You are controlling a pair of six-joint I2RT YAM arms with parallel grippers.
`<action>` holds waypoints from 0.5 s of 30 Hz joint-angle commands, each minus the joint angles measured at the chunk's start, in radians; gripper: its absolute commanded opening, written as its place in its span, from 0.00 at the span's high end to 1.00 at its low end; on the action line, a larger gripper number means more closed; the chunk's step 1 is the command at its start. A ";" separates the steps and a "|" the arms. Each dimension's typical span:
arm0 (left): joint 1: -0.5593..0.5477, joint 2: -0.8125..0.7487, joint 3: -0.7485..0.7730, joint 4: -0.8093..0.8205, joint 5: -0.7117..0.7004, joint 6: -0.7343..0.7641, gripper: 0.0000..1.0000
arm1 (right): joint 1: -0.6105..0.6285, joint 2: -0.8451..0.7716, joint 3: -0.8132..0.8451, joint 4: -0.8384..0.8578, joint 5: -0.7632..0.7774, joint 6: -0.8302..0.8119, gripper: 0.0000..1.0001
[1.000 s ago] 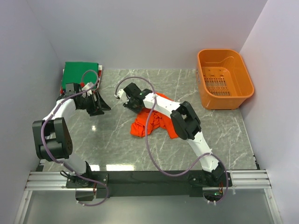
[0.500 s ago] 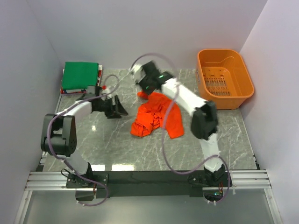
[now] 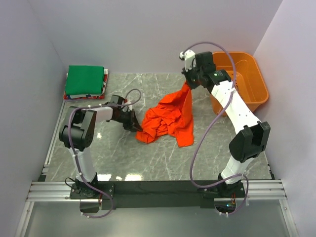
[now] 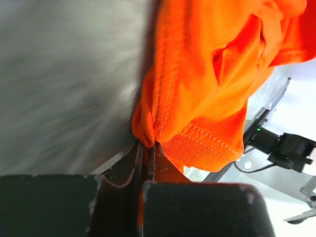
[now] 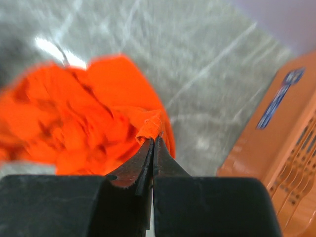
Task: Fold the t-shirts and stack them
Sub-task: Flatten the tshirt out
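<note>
2 grippers pinch 1 orange-red shirt (image 3: 168,118).
Right gripper (image 3: 189,84), clamped on a corner, has swung from mid-table toward the basket (image 3: 254,98), lifting cloth; left gripper (image 3: 135,123) has slid right, nipping the left hem on the table (image 3: 113,153).

**Desk editor:** How do the two arms look where they rise from the aluminium rail (image 3: 158,188)?

**Photographer:** The left arm (image 3: 94,112) and the right arm (image 3: 237,106) both have white shells and bulky black joint housings. A lilac cable (image 3: 202,143) loops free along each from black mounts on the rail.

**Desk editor:** And the tools?

**Photographer:** The left tool (image 3: 132,122) and the right tool (image 3: 189,81) are matt black. Close up, the fingers (image 5: 133,170) taper to thin tips with scuffed, pale-flecked edges. A small green light (image 3: 227,205) glows just on the near side of the rail.
</note>
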 commanded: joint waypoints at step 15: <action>0.479 -0.190 0.221 -0.552 -0.116 0.753 0.58 | -0.085 -0.203 -0.401 -0.036 -0.059 -0.027 1.00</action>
